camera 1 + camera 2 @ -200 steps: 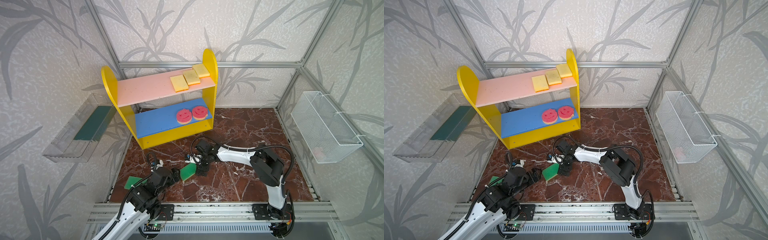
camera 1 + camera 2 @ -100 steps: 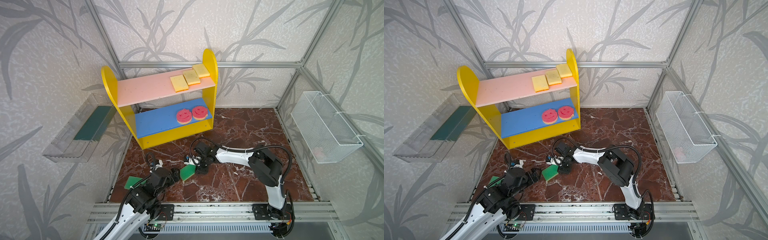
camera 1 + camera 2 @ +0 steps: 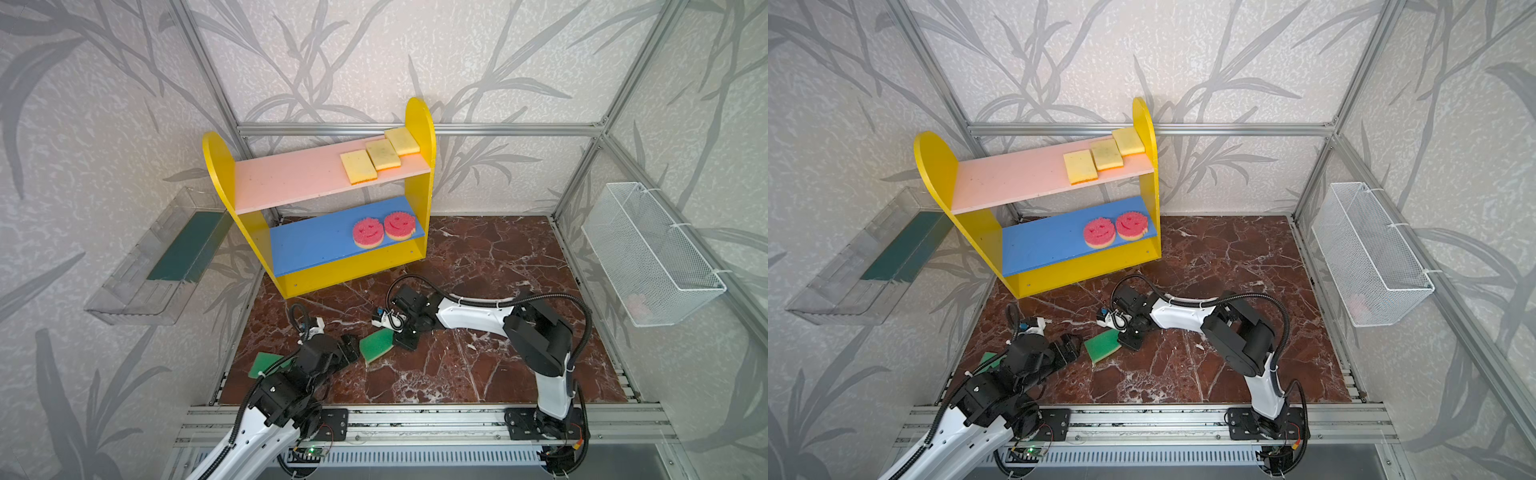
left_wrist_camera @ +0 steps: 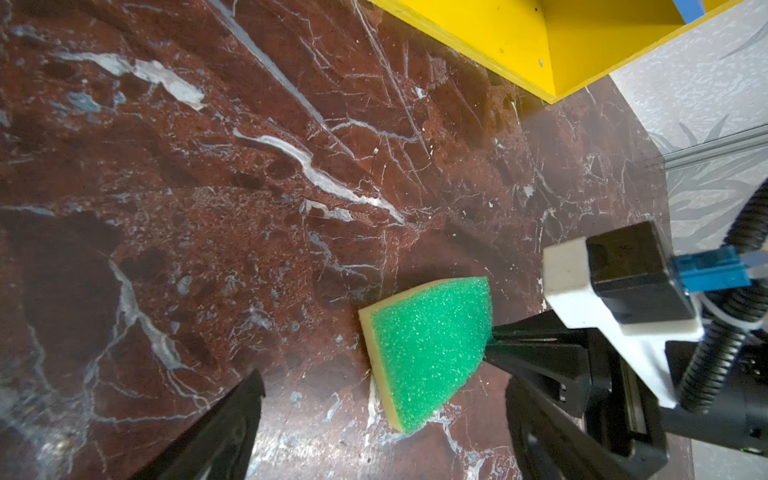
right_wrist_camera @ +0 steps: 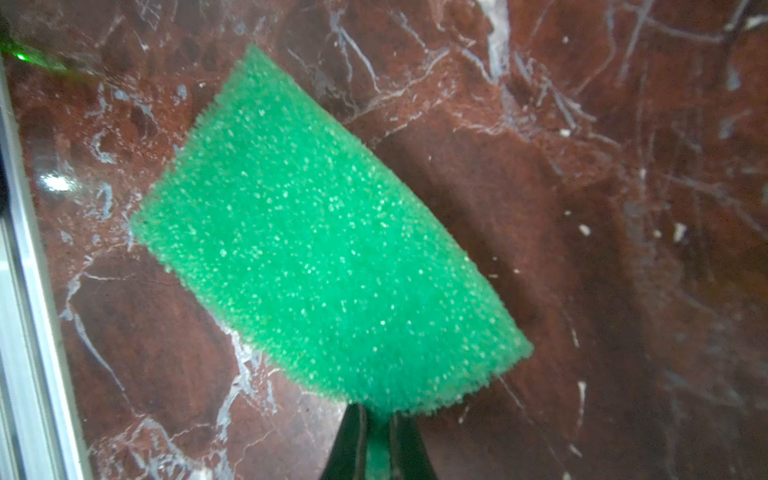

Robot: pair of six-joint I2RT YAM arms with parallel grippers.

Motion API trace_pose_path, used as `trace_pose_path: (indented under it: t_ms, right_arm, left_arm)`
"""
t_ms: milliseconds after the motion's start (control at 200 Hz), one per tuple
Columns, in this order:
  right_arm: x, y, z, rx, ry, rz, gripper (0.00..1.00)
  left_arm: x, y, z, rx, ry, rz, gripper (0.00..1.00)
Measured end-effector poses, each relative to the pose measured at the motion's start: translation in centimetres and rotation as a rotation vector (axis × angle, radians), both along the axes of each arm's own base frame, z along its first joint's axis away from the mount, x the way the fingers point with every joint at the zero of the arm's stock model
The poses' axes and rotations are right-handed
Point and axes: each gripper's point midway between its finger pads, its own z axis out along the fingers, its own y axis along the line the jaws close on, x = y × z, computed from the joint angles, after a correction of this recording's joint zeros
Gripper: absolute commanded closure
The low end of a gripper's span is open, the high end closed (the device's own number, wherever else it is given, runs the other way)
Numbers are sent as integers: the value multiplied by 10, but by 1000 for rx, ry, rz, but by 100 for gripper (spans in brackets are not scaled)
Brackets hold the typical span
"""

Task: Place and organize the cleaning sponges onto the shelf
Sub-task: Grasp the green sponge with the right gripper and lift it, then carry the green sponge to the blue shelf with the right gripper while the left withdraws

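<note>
On the left wall, a clear tray [image 3: 124,299] is holding a dark green mat [image 3: 183,245]. Near the left edge of the marble floor [image 3: 478,374], a flat green sponge [image 3: 266,365] is lying partly hidden by the left arm. Behind it, the shelf [image 3: 218,170] is standing near the back wall. Three yellow sponges [image 3: 382,153] are lying in a row at the right end of its pink top board. Two pink smiley sponges [image 3: 368,233] are sitting side by side, touching, at the right end of the blue middle board.

In front, the left gripper [image 3: 352,348] is hovering low with its jaws spread wide, holding nothing, just beside the tilted green sponge [image 3: 376,344]. The right gripper [image 3: 402,337] is clenching this sponge by its right-hand edge, and its fingers [image 5: 353,444] are squeezing the foam thin. The sponge is facing green side up; whether it is touching the floor cannot be told. On the right wall, a white wire basket [image 3: 665,257] is hanging.
</note>
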Motion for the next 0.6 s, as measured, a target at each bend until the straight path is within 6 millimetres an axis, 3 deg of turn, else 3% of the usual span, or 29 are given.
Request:
trace_pose_path:
  t_ms: [120,215,400,600]
  right_arm:
    - [6,-6,9,31,41,-138,99]
    - [24,-19,17,70,74,-323,100]
    - [79,-47,36,218,108,-719,99]
    - [133,-56,61,397,127,-996,100]
  left_arm:
    - [5,-3,6,8,-4,-4,7]
    - [8,-4,7,16,-8,-8,7]
    - [13,-6,10,20,-27,-15,7]
    - [15,-7,13,26,-48,-28,8]
